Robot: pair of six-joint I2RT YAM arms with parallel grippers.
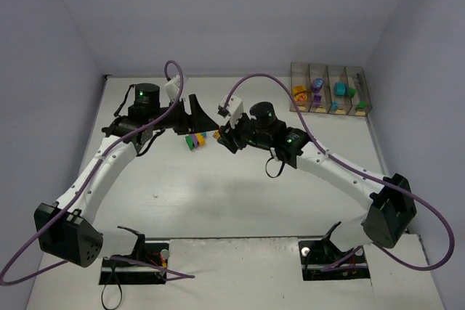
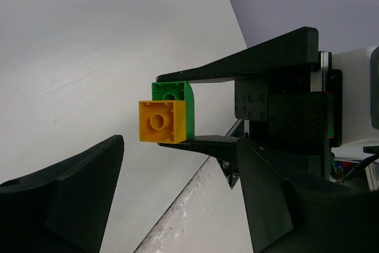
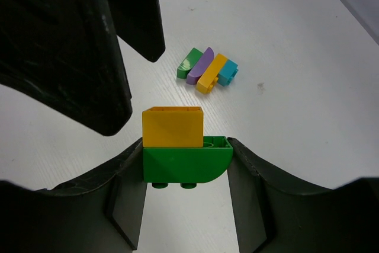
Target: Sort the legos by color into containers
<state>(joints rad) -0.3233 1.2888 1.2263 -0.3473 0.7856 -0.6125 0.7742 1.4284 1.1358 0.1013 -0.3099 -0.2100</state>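
My right gripper is shut on a green lego with one rounded corner, held above the table. A yellow lego is stuck to its top, off to one side. In the left wrist view the same pair shows as the yellow lego in front of the green one. My left gripper is open, its fingers just short of the yellow lego, not touching it. A stuck row of green, purple, yellow and teal legos lies on the table below. The containers stand at the far right.
Each of the four bins holds bricks of one colour: orange, purple, teal and green. Both grippers meet mid-table near the row of legos. Purple cables loop over both arms.
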